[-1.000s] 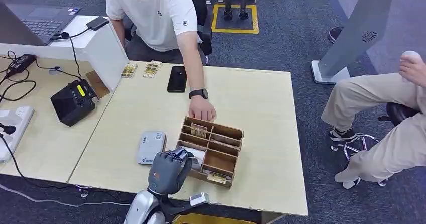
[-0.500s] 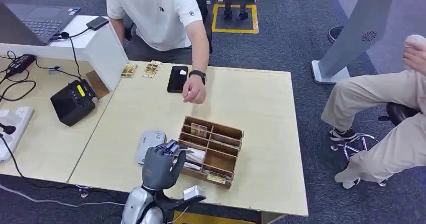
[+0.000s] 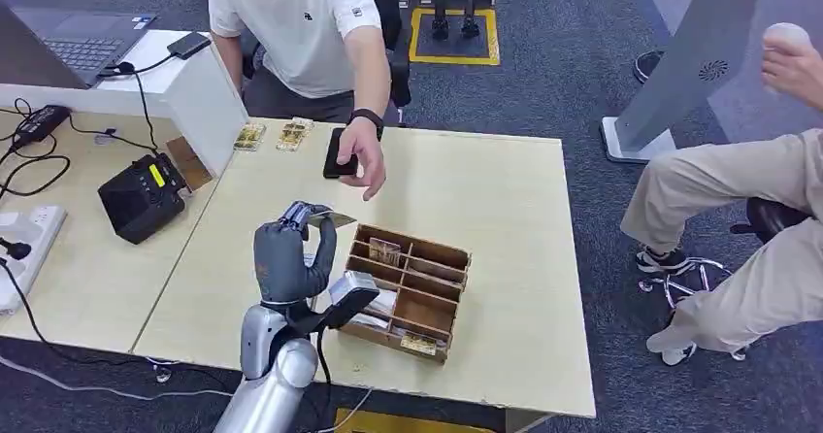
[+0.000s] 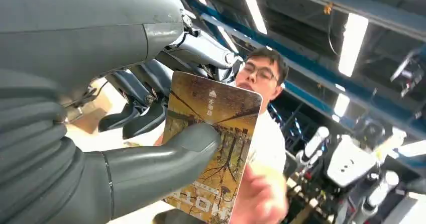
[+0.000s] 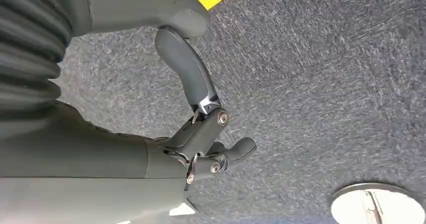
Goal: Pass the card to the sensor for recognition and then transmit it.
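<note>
Upside-down "HOTEL" on card [image 4: 216, 148], left hand [image 3: 288, 254] pinching

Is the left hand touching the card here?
Touching. In the left wrist view the left hand has its thumb pressed flat on the card.

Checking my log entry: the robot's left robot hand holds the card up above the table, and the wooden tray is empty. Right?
Not quite. The left robot hand does hold the card up, but the wooden tray is not empty: the head view shows cards in its compartments.
</note>
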Available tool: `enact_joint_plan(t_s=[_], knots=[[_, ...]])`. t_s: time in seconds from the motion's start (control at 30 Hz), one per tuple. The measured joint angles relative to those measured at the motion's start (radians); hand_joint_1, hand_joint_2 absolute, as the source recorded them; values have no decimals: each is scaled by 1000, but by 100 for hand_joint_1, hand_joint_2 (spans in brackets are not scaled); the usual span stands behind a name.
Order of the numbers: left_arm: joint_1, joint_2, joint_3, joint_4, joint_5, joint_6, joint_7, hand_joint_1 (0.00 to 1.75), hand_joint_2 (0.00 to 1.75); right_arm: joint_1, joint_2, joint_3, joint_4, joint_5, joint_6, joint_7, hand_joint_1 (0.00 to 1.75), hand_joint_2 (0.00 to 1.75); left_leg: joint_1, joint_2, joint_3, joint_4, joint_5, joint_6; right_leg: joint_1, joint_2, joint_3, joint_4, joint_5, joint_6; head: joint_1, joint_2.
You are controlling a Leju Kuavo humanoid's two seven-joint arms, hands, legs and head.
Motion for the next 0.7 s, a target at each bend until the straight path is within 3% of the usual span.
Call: enact_joint_plan(t_s=[0.47, 0.5, 0.7], knots=[[-192, 10, 21, 129, 1, -2, 134, 175, 175, 0, 0, 0, -1, 41, 0, 0, 0, 175, 0, 0, 0, 0, 0, 0, 0, 0, 0, 0, 0, 0, 0, 0], [-203, 11, 21, 140, 5, -2, 143, 141, 175, 0, 0, 0, -1, 45, 0, 0, 0, 175, 0, 0, 0, 0, 0, 0, 0, 0, 0, 0, 0, 0, 0, 0], [-244, 23, 21, 195, 16, -2, 167, 141, 175, -1, 0, 0, -1, 51, 0, 1, 0, 175, 0, 0, 0, 0, 0, 0, 0, 0, 0, 0, 0, 0, 0, 0]])
